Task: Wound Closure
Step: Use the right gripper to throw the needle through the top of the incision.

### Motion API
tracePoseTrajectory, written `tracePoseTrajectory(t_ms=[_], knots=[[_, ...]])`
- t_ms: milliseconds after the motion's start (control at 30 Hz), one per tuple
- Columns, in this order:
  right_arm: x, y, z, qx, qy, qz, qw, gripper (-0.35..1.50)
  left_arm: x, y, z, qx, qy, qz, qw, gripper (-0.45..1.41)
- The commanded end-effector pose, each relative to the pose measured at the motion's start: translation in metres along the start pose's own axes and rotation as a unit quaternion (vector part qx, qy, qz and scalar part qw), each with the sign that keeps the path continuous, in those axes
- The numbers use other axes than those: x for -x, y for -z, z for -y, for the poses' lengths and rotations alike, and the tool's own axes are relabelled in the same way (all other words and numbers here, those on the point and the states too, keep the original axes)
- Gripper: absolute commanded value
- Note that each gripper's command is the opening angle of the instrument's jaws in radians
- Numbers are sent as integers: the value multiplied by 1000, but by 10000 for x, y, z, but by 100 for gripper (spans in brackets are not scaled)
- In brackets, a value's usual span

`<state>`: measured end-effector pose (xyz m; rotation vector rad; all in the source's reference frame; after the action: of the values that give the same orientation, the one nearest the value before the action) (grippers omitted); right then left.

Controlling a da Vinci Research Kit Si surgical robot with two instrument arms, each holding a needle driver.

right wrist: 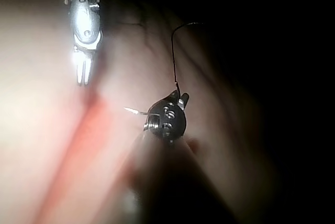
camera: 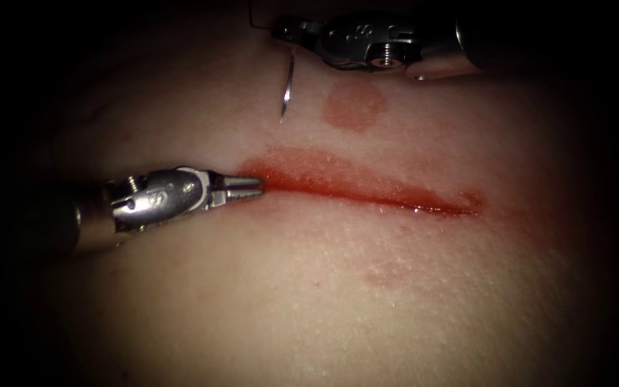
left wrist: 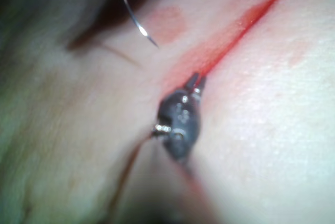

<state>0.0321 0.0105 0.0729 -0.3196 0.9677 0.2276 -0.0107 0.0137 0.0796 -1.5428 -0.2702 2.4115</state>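
Right gripper [camera: 281,30] around needle [camera: 288,82], above tissue [camera: 324,287]

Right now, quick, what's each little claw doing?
Left tool: slightly open, holding nothing, at the cut's left end.
Right tool: shut on the needle, above the tissue.

Running out past the endoscope view's upper edge: thread [camera: 251,16], its far end cut off. Hiding inside the right tool [camera: 281,30], whose jaws are closed on it: the needle [camera: 288,82] near its thread end. Fading into darkness at the frame's edges: both shafts. Blurring in the left wrist view: the left tool [left wrist: 196,81], its jaws slightly parted and holding nothing. Lying too dark to read: the tissue [camera: 309,287] around its rim.
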Motion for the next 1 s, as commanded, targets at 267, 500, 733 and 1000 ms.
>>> tracePoseTrajectory(t_ms=[267,500,733,1000], knots=[[0,-5,7,1,10,-4,1000,-35,28,-17,3,-2,1,34,999,-33],[-3,-4,8,9,14,-12,1000,-35,44,-23,3,-8,2,49,999,-31],[-9,-1,10,9,18,-15,1000,-35,44,-23,2,-6,2,53,999,-35],[-10,3,12,7,19,-16,1000,-35,44,-22,1,-6,2,56,998,-35]])
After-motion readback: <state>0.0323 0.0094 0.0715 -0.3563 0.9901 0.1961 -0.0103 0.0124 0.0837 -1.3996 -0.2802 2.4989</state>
